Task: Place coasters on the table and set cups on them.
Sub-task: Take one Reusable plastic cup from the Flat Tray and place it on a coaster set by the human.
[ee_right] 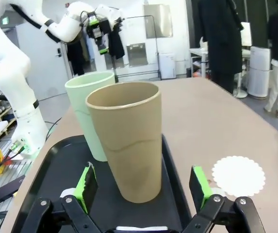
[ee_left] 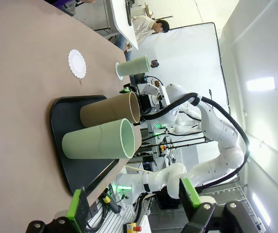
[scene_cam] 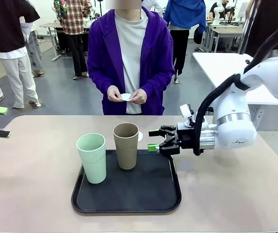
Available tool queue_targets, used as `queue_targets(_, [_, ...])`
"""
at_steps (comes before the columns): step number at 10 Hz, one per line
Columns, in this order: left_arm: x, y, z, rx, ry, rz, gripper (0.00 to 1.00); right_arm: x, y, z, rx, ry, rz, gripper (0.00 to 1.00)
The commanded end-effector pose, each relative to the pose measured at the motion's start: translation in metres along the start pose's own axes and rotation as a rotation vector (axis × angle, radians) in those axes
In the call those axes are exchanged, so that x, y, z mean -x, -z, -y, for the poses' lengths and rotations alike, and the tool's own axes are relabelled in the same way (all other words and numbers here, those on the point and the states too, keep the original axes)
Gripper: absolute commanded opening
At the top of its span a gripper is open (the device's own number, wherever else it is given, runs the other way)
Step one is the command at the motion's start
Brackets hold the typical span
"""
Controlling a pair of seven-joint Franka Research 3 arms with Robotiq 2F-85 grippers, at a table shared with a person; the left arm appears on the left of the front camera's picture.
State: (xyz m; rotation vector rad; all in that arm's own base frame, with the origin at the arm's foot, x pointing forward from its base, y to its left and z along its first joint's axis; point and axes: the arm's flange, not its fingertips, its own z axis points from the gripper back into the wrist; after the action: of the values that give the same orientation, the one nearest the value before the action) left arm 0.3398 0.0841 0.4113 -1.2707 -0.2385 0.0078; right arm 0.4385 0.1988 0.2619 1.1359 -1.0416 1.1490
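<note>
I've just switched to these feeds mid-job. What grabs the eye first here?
The right gripper stands out first: it is open and pointing at the tan cup from just beside it, over the edge of the black tray. A mint cup stands next to the tan one on that tray. At the far side, the person in purple holds a white coaster.

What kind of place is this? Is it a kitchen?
Probably a robot lab, not a kitchen. A white robot arm with an open right gripper reaches toward the tan cup on a black tray, and behind the person stands a white work table on a bare grey floor.
</note>
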Motion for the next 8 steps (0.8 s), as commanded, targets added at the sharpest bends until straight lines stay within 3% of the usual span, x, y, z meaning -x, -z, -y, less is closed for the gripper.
queue_targets(1, [0.001,-0.001,0.000,0.010,0.013,0.006,1.00,0.004,0.017,0.007,-0.076,0.023,-0.076,1.00])
queue_targets(5, [0.001,-0.001,0.000,0.010,0.013,0.006,1.00,0.006,0.027,0.005,-0.110,0.009,-0.130,1.00])
queue_targets(8, [0.001,-0.001,0.000,0.010,0.013,0.006,1.00,0.012,0.024,-0.001,-0.108,0.010,-0.087,1.00])
